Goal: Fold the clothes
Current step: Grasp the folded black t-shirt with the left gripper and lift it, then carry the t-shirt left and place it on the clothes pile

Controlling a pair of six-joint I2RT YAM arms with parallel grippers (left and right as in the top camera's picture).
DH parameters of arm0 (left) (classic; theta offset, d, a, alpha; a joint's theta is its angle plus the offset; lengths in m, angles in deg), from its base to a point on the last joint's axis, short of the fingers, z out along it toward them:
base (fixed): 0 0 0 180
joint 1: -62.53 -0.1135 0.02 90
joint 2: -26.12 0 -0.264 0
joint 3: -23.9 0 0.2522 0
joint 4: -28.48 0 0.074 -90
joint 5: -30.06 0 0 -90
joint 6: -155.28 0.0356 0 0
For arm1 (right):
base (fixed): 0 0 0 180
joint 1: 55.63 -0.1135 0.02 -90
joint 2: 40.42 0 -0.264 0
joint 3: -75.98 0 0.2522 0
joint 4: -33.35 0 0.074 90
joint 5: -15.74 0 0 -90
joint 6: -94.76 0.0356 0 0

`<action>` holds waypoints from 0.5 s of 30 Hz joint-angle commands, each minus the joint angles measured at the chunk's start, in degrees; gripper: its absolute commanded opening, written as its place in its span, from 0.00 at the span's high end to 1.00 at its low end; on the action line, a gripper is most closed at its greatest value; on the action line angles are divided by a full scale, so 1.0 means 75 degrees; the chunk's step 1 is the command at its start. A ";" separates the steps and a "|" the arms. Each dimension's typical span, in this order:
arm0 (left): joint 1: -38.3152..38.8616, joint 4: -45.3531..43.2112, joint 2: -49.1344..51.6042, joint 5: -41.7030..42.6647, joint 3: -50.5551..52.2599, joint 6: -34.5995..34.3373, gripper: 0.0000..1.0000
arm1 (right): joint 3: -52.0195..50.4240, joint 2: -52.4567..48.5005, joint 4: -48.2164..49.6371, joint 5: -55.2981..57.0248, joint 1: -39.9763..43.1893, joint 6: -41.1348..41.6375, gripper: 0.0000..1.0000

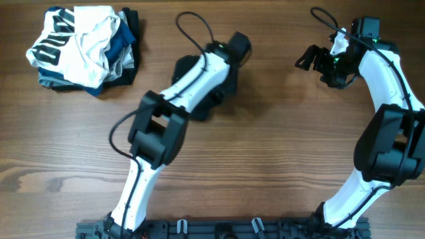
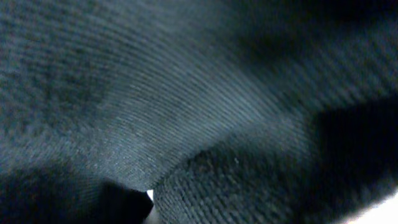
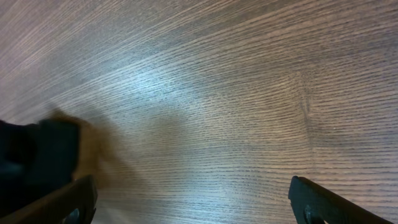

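Note:
A dark garment (image 1: 216,93) lies bunched on the wooden table at centre, mostly under my left arm. My left gripper (image 1: 237,48) is at the garment's right side. The left wrist view is filled by dark ribbed fabric (image 2: 186,106) pressed close to the camera, which hides the fingers; the gripper seems shut on this cloth. My right gripper (image 1: 311,60) hovers over bare table at the far right, open and empty, its fingers spread wide in the right wrist view (image 3: 193,205). A dark edge of the garment (image 3: 31,155) shows at that view's left.
A pile of folded and crumpled clothes (image 1: 83,46), white, blue and black, sits at the far left corner. Black cables loop off both arms near the far edge. The arm bases stand along the front edge.

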 commanded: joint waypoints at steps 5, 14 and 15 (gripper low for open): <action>-0.1480 0.0254 -0.2433 -0.1515 -0.1294 0.1463 0.96 | 0.0079 0.0131 0.0047 0.0102 -0.0015 -0.0131 0.00; -0.3235 -0.1209 -0.3401 -0.4083 -0.1317 0.4307 0.96 | 0.0079 0.0131 0.0044 0.0099 -0.0020 -0.0064 0.01; -0.3488 -0.1565 -0.3413 -0.4211 -0.1317 0.4928 0.96 | 0.0079 0.0128 0.0044 0.0099 -0.0029 0.0026 0.00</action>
